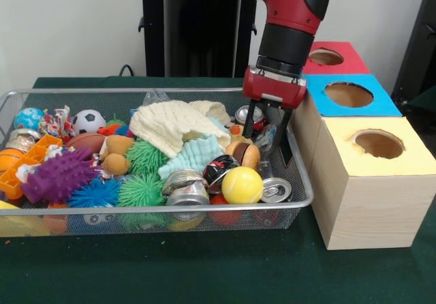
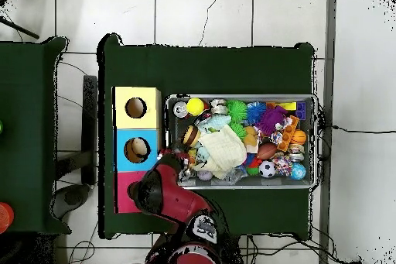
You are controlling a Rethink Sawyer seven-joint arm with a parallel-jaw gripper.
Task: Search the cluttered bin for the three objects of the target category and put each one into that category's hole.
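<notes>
The silver wire-mesh bin (image 1: 310, 193) holds a heap of toys and cans. In the front view my gripper (image 1: 268, 128) is lowered into the bin's right end, near the boxes, with its black fingers (image 1: 284, 132) spread apart. A piece of clear wrinkly film (image 1: 266, 139) lies low between them, beside a silver can (image 1: 248, 115). Another clear film piece (image 1: 155, 97) pokes up at the bin's back rim. The blue-topped box's round hole (image 1: 349, 94) is to the gripper's right. In the overhead view my arm (image 2: 166, 191) covers the gripper, and the blue box's hole (image 2: 137, 149) shows something tan inside.
A red-topped box (image 1: 338, 58) and a yellow-topped box (image 1: 378, 144) flank the blue one. The bin holds a white knitted cloth (image 1: 174, 123), a yellow ball (image 1: 242, 185), crushed cans (image 1: 187, 188), spiky green and purple balls (image 1: 142, 189) and a small football (image 1: 88, 120).
</notes>
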